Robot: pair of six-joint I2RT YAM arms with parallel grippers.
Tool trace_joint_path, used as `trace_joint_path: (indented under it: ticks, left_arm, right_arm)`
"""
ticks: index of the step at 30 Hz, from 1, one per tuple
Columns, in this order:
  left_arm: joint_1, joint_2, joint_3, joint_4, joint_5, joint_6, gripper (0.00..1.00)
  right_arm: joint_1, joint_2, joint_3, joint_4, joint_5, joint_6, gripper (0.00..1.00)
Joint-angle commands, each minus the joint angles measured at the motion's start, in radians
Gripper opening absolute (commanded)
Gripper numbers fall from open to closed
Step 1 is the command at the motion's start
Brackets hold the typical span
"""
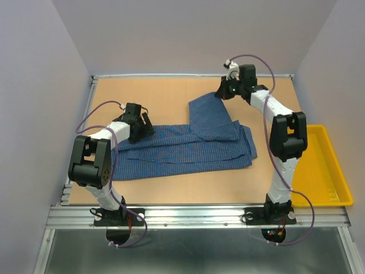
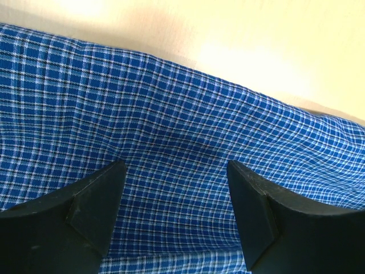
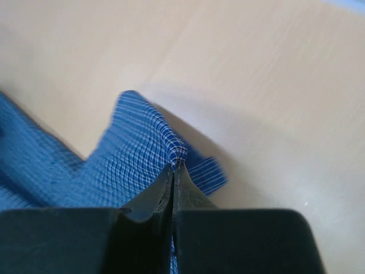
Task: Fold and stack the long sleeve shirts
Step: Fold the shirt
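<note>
One blue fine-checked long sleeve shirt lies spread across the middle of the table, partly folded, with one part running up toward the back right. My right gripper is shut on an end of that part and holds it a little above the table; the wrist view shows the checked cloth pinched at the fingertips. My left gripper is open over the shirt's left end. In the left wrist view its fingers stand wide apart just above the flat cloth, with nothing between them.
A yellow plastic tray stands at the table's right edge, beside the right arm. Bare wooden tabletop shows behind the shirt and in front of it. Grey walls close in the back and sides.
</note>
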Motion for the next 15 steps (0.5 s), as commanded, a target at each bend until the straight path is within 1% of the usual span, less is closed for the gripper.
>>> trace_joint_path:
  ticks: [1,2,5,9,10,11,12,15]
  left_arm:
    - [0.001,0.029,-0.02,-0.043,-0.037,0.019,0.84]
    - [0.001,0.032,-0.02,-0.043,-0.037,0.019,0.84]
    - [0.001,0.038,-0.022,-0.043,-0.037,0.018,0.84]
    - [0.001,0.044,-0.015,-0.043,-0.036,0.016,0.84]
    - [0.001,0.043,-0.014,-0.045,-0.036,0.015,0.84]
    - [0.001,0.041,-0.012,-0.045,-0.034,0.015,0.84]
    - [0.001,0.035,-0.011,-0.048,-0.034,0.015,0.84]
    - [0.001,0.009,-0.012,-0.051,-0.031,0.012,0.84]
  right_arm:
    - [0.003,-0.225,0.016,0.06,-0.082,-0.054,0.01]
    - [0.002,-0.28,-0.013,0.061,-0.095,-0.058,0.01]
    - [0.007,-0.345,-0.064,0.063,-0.135,-0.063,0.02]
    - [0.01,-0.406,-0.18,0.063,-0.13,-0.032,0.08]
    - [0.01,-0.409,-0.228,0.063,-0.126,-0.021,0.24]
    - [0.01,-0.415,-0.257,0.063,-0.121,0.008,0.34]
    - [0.008,-0.426,-0.305,0.064,-0.123,0.035,0.47]
    - [0.01,-0.467,-0.386,0.072,-0.135,0.118,0.49]
